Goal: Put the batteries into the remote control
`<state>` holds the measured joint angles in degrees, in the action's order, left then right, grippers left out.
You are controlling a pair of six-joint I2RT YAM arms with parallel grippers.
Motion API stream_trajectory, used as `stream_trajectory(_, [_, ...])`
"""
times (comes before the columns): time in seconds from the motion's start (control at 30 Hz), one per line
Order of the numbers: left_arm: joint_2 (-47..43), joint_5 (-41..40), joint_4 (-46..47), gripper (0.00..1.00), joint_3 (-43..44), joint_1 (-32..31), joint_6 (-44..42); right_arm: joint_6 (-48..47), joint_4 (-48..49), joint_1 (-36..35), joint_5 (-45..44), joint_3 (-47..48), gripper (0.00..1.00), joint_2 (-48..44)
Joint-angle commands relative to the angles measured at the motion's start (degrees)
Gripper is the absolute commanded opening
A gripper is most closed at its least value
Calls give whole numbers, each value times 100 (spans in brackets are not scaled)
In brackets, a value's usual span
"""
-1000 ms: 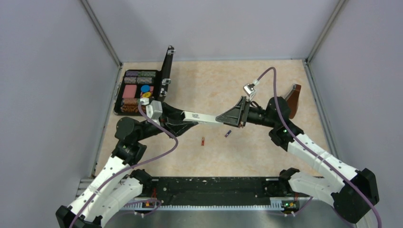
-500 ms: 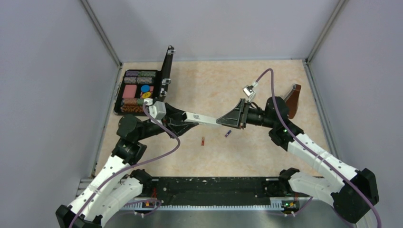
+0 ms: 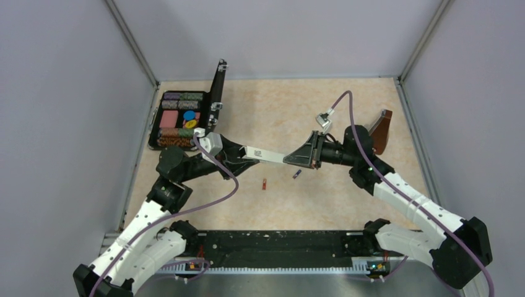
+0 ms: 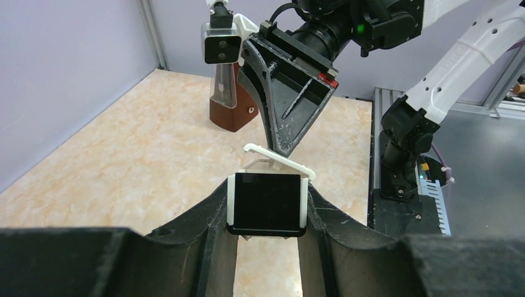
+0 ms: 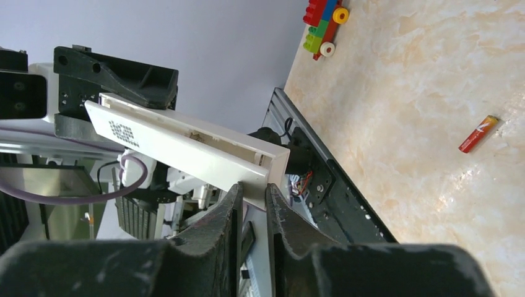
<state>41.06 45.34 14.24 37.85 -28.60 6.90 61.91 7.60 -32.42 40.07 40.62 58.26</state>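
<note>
Holding the remote [image 3: 267, 154] up, the left claw [image 4: 267, 189] grips one end, the right claw [image 5: 252, 192] pinches the other. The red battery [image 3: 264, 183] and purple battery [image 3: 297, 174] lie on the table [image 3: 278, 111], not loaded.

Robotics lab test cell: plain lilac panel walls [image 3: 62, 93] in aluminium framing [image 3: 134, 46] enclose a beige marble-patterned tabletop [image 3: 278, 111].

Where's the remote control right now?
Top view, centre: the remote control is held off the table between the left gripper and right gripper; the red battery and purple battery lie just nearside of it.
</note>
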Motion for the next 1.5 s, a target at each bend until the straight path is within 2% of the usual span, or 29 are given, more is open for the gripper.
stream_trajectory(0.0, [15, -67, 47, 0, 267, 12, -201, -186, 33, 93, 21, 280, 13, 66])
stream_trajectory(0.13, [42, -99, -87, 0, 258, 17, -285, -139, 229, 166, 63, 288, 0, 126])
stream_trajectory(0.4, [23, -590, -122, 0, -109, 13, -388, 370, 1296, 337, -168, 112, 0, 54])
stream_trajectory(0.7, [53, -1128, 375, 0, -901, 13, -83, 553, 1379, 596, -1230, -177, 0, -53])
stream_trajectory(0.93, [-59, -1523, 381, 0, -1317, 16, -57, 501, 779, 721, -2361, -699, 0, -456])
stream_trajectory(1.17, [-155, -1569, 465, 0, -1425, 20, 60, 384, -398, 754, -3790, -1267, 0, -844])
stream_trajectory(1.47, [-114, -1406, 655, 0, -1309, 24, 207, 260, -913, 772, -4943, -1966, 0, -656])
